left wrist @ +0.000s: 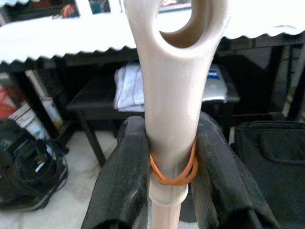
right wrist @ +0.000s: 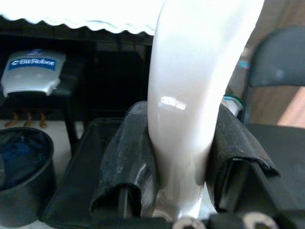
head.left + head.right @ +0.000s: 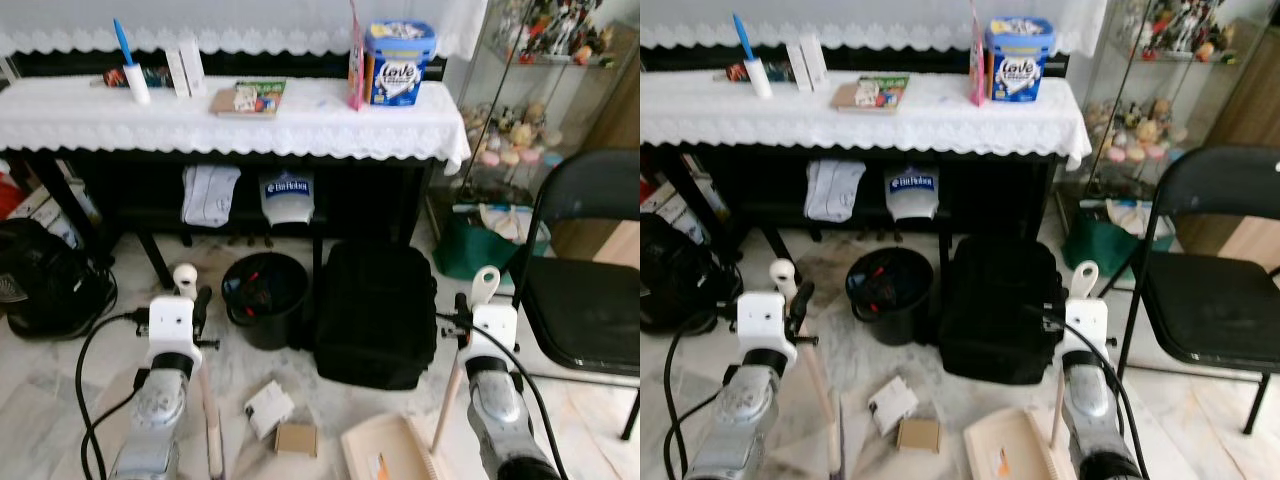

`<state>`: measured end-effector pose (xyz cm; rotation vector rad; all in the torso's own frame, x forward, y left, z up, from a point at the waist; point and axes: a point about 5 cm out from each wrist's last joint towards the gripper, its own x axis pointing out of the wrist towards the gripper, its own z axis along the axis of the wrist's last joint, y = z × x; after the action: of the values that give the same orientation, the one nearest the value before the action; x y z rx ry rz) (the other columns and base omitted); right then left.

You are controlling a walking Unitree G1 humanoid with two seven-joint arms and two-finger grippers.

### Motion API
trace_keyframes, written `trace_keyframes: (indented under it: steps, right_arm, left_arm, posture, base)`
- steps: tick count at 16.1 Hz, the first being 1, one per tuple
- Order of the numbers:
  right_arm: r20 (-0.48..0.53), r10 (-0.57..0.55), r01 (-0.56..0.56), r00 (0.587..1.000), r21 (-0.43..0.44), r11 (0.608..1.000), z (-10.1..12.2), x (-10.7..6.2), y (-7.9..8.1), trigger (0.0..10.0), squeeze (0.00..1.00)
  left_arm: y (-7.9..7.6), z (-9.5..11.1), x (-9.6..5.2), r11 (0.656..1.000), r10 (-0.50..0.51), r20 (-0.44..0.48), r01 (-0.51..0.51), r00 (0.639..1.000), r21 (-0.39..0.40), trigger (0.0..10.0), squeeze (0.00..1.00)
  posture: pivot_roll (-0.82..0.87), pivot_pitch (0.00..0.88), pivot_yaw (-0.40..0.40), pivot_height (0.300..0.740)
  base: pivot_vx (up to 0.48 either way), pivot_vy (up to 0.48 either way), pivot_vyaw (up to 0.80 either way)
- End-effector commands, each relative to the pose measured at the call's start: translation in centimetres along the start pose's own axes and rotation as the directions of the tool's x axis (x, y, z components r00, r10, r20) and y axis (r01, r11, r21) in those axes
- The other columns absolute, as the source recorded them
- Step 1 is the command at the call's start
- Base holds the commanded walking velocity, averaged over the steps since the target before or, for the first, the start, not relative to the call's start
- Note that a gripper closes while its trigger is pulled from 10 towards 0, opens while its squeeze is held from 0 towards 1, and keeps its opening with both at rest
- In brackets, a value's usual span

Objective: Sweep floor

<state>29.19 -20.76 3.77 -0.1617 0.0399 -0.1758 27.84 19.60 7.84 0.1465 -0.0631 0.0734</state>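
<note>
Gripping a beige broom handle (image 1: 171,119) between its two black fingers (image 1: 126,176), the left end effector (image 3: 190,300) sits at about 8 o'clock in the head view; an orange rubber band (image 1: 174,169) circles the handle just at the grip. At about 4 o'clock the right end effector (image 3: 478,305) is clenched on the pale dustpan handle (image 2: 190,109), with the beige dustpan (image 3: 385,450) resting on the marble floor (image 3: 60,390) below it. Between the arms, near 6 o'clock, a white box (image 3: 268,408) and a small brown box (image 3: 296,438) lie on the floor. A black bin (image 3: 265,298) and black bag (image 3: 375,315) stand just beside each other before the cloth-covered desk (image 3: 230,125). A black folding chair (image 3: 585,290) stands at 3 o'clock
</note>
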Motion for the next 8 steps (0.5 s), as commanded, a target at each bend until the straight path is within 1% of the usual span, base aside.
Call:
trace_keyframes:
  steps: [1, 2, 8]
  right_arm:
    - [0.048, 0.001, -0.002, 0.999, 0.009, 1.000, 0.97, 0.46, 0.18, 10.0, 0.00]
    - [0.048, 0.001, -0.002, 0.999, 0.010, 1.000, 0.97, 0.46, 0.19, 10.0, 0.00]
    - [0.047, 0.001, -0.002, 0.999, 0.011, 1.000, 0.94, 0.44, 0.21, 10.0, 0.00]
  left_arm:
    - [0.34, 0.62, 0.25, 1.000, 0.006, 0.028, -0.006, 1.000, 0.023, 10.0, 0.00]
    - [0.36, 0.62, 0.25, 1.000, 0.007, 0.028, -0.008, 1.000, 0.023, 10.0, 0.00]
    - [0.51, 0.64, 0.23, 1.000, 0.013, 0.028, -0.014, 1.000, 0.024, 10.0, 0.00]
  posture:
    - [0.13, 0.000, 0.016, 0.740]
    - [0.13, 0.000, 0.017, 0.740]
    - [0.13, 0.000, 0.017, 0.740]
  base:
    - [0.304, 0.000, 0.00]
    - [0.251, 0.000, 0.00]
    - [0.000, 0.000, 0.00]
